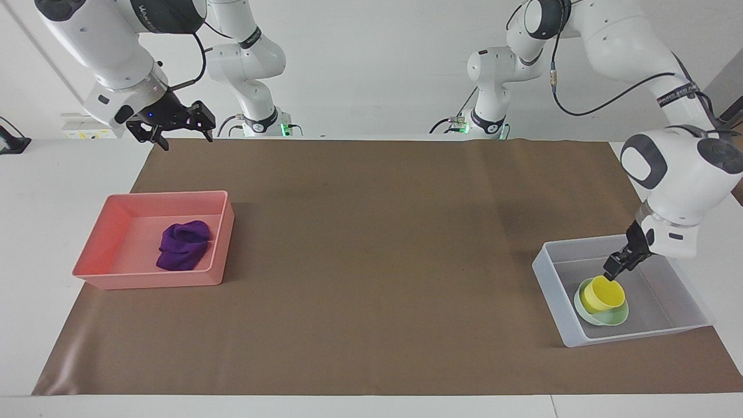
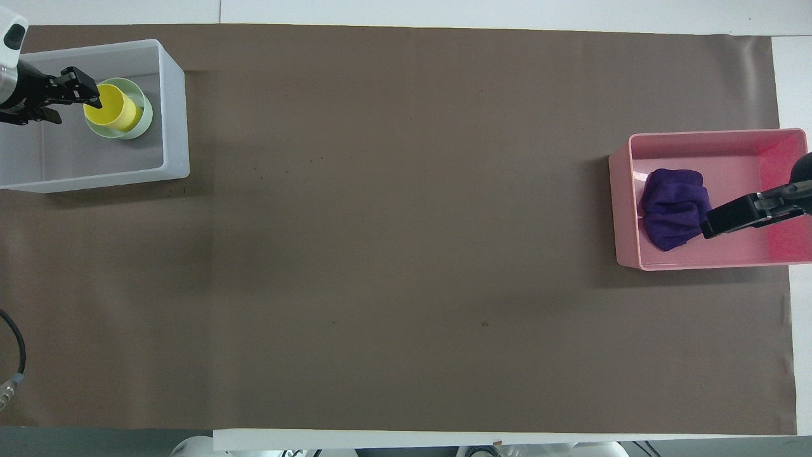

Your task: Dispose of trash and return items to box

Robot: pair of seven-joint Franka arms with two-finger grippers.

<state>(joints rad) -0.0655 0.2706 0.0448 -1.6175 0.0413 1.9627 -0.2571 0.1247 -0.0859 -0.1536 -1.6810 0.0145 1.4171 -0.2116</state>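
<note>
Resting in bowl (image 1: pixel 603 316) — yellow cup (image 1: pixel 603 294), no readable writing

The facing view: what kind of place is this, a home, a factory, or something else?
Probably a robotics lab or test bench. Two robot arms stand at a white table under a brown mat, against a bare white wall. The only things are a pink tray with a purple cloth and a clear bin with a yellow cup in a green bowl.

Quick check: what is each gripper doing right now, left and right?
Left gripper: open, empty, just above the yellow cup that sits in the green bowl in the clear box.
Right gripper: open, empty, raised.
</note>
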